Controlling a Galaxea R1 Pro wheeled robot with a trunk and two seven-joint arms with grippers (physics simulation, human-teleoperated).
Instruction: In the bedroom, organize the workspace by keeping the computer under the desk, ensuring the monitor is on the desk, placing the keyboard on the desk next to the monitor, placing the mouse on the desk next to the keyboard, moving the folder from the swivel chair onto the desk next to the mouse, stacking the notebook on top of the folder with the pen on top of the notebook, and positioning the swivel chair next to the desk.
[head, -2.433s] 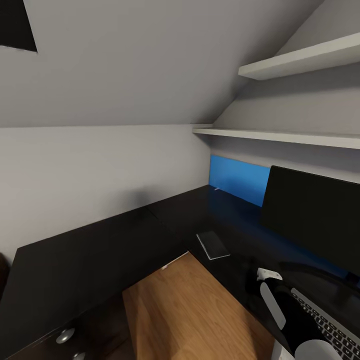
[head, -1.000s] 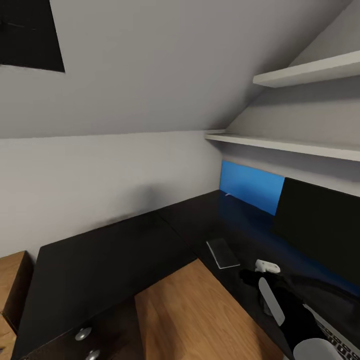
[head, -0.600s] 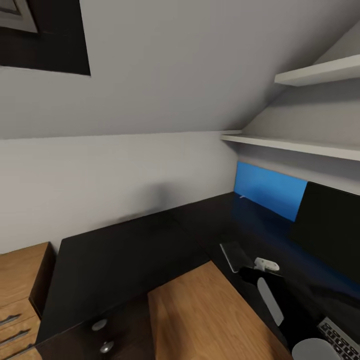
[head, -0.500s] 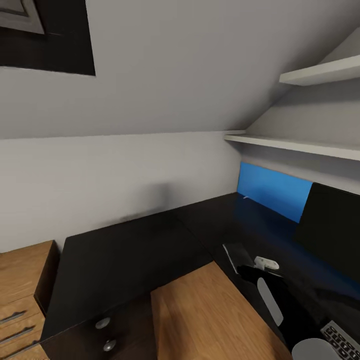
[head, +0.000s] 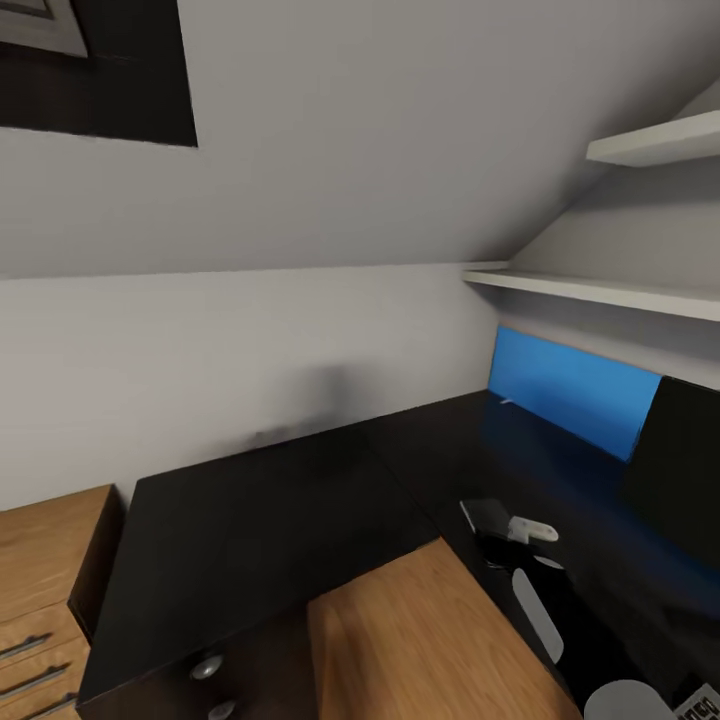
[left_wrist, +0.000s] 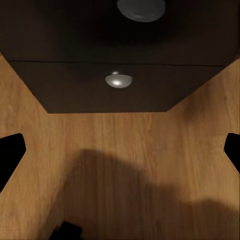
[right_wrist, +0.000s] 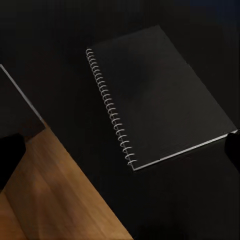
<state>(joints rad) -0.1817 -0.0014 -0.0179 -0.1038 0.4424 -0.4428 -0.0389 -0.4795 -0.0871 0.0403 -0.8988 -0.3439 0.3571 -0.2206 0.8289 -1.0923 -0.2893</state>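
one arm (head: 560, 620) over the desk (head: 260, 520)

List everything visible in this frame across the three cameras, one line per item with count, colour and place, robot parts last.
desk: one, glossy black L-shaped top, along the grey walls.
drawer knobs: two, silver, on the desk's black drawer fronts.
notebook: one, dark cover with white spiral binding, flat on the desk near its inner edge.
monitor: one, black screen, on the desk at the head view's right.
blue panel: one, bright blue, upright against the wall behind the desk.
keyboard: one, a corner only, at the head view's lower right.
shelves: two, white, on the right wall.
wooden cabinet: one, light wood, left of the desk.
floor: wood, in the desk's inner corner.
right arm: one, black and white, over the desk.
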